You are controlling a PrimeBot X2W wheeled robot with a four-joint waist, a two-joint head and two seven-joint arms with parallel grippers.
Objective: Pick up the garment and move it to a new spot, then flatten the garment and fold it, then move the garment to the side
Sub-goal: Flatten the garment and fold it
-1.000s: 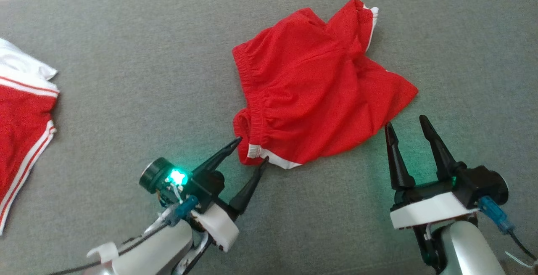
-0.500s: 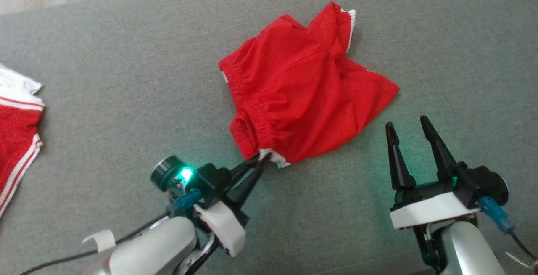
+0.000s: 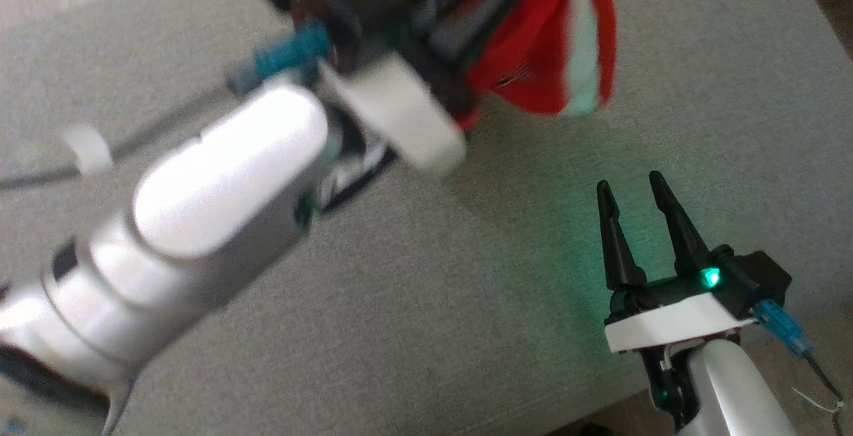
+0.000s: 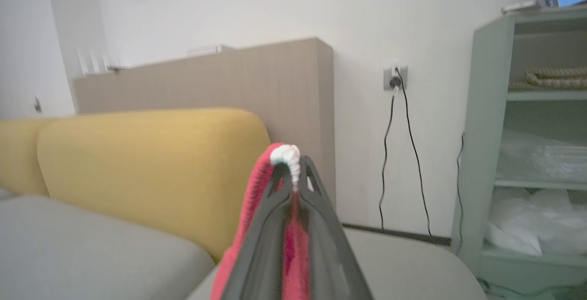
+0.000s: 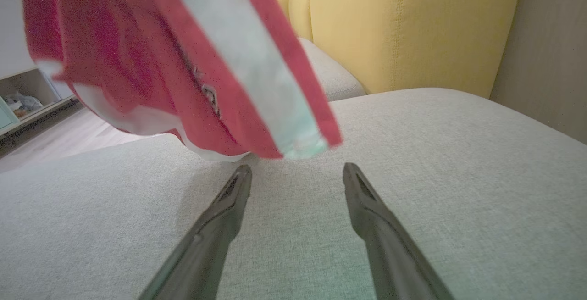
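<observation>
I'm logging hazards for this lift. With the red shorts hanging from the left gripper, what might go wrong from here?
1. The left gripper is shut on just the white-trimmed edge of the red shorts; that narrow pinch may slip and drop them.
2. The shorts hang bunched close in front of the open right gripper, so a fold might snag on its fingers.
</observation>
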